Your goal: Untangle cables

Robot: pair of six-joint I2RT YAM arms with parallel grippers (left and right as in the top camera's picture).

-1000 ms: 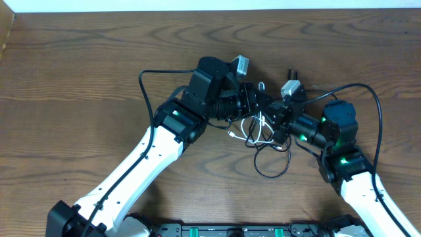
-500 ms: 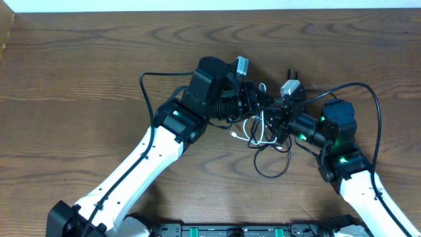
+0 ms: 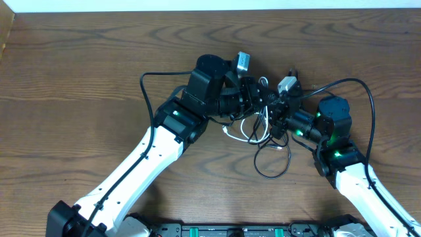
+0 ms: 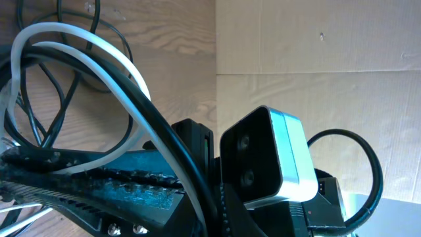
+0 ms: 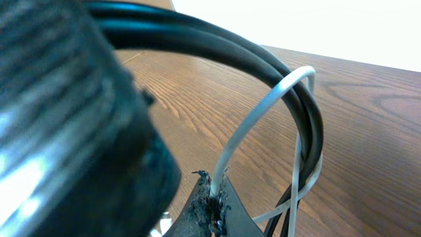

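The cables lie tangled at the table's middle between my two grippers: thin white loops and a black loop trailing toward me. My left gripper is at the top of the bundle; in the left wrist view a white cable and a black cable run down into its jaws, which look shut on them. My right gripper is just right of it. In the right wrist view its fingertips pinch the white cable, with black cables arching above.
The wooden table stretches to all sides. The two wrists nearly touch; the right wrist's camera takes up part of the left wrist view. Thick black arm cables arc out at the left and right. A light wall edge runs along the back.
Both grippers have shifted slightly toward the back of the table, and the right arm has moved a little left. The white loops have been drawn up and left with them.
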